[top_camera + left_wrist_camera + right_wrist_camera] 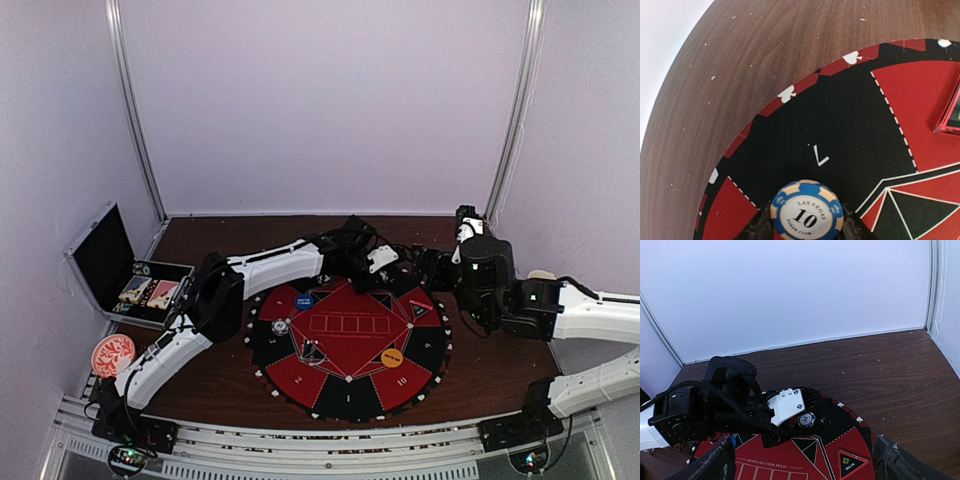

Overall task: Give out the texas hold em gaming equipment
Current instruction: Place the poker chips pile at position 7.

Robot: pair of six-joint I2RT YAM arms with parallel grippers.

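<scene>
A blue-and-cream poker chip [807, 212] marked 10 lies face up over a black segment at the far edge of the round red-and-black mat [840, 125]. My left gripper [807, 227] is shut on it, one dark fingertip [760, 227] against each side. The right wrist view shows the same chip [806, 419] under the left gripper's white housing [787, 407]. My right gripper [805, 465] hangs open and empty over the mat's far right side. A blue button disc [303, 300], an orange one [392, 356] and another chip [281, 327] lie on the mat [350, 345].
An open metal case [110, 260] holding cards and chips stands at the left. A red-and-white patterned disc [113, 355] lies near the left arm's base. A triangular ALL IN marker [849, 467] sits on the mat's right. White walls enclose the wooden table [490, 370].
</scene>
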